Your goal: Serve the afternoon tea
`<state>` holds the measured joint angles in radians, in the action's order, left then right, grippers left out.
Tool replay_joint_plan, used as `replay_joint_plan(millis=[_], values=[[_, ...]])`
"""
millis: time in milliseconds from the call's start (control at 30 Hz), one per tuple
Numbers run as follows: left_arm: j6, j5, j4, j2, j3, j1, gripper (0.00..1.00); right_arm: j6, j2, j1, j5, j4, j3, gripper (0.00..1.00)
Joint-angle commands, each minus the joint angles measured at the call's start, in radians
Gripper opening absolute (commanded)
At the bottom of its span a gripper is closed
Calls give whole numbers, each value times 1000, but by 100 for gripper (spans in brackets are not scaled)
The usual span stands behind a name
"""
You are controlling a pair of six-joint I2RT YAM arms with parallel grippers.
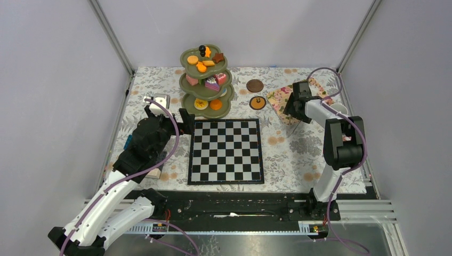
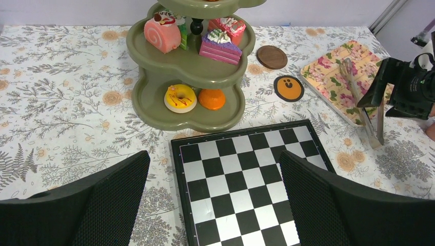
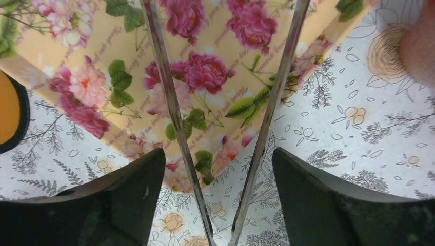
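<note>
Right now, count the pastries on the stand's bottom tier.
3: a yellow doughnut at the front left, an orange pastry just right of it, a white-and-blue one behind at the right. More may hide at the back of the stand.

Black-and-white chessboard (image 1: 226, 151) lies flat at table centre on a floral-print tablecloth (image 1: 288, 154). Round brown coaster (image 1: 255, 85) and black-rimmed orange coaster (image 1: 258, 102) sit apart beyond its far right corner. Yellow rose-patterned tray (image 2: 328, 72) lies to their right. Metal tongs (image 3: 173, 102) cross its near edge, joined end on the cloth, arms spreading over the tray.
</note>
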<state>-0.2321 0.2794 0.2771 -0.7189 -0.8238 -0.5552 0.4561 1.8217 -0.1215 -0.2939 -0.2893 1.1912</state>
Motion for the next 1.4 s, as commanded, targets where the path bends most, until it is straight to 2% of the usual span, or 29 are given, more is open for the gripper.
replay_joint_plan(millis=[0, 167, 267, 400, 700, 767, 1000, 1200, 1367], values=[[13, -16, -48, 7, 2, -2, 99, -49, -6, 0, -16, -71, 104, 86], [14, -15, -49, -1, 2, -2, 99, -77, -98, -14, -36, -117, 101, 89], [13, -17, -50, -9, -1, -2, 99, -102, -141, -45, 75, -75, 70, 89], [11, -24, -50, -20, -5, -2, 99, -97, -71, -53, 271, -65, 98, 80], [13, -11, -46, -21, 2, -3, 99, -93, 88, -104, 453, -64, 174, 67], [13, -11, -46, -27, 0, -2, 99, -79, 111, -105, 430, -65, 181, 65], [13, -14, -44, -25, 2, -2, 99, -120, 199, -95, 208, -68, 258, 62], [11, -18, -44, -24, 3, -2, 99, -119, 284, -36, 190, -76, 363, 62], [10, -28, -44, -26, 2, -2, 99, -166, 397, -30, 152, -137, 551, 62]])
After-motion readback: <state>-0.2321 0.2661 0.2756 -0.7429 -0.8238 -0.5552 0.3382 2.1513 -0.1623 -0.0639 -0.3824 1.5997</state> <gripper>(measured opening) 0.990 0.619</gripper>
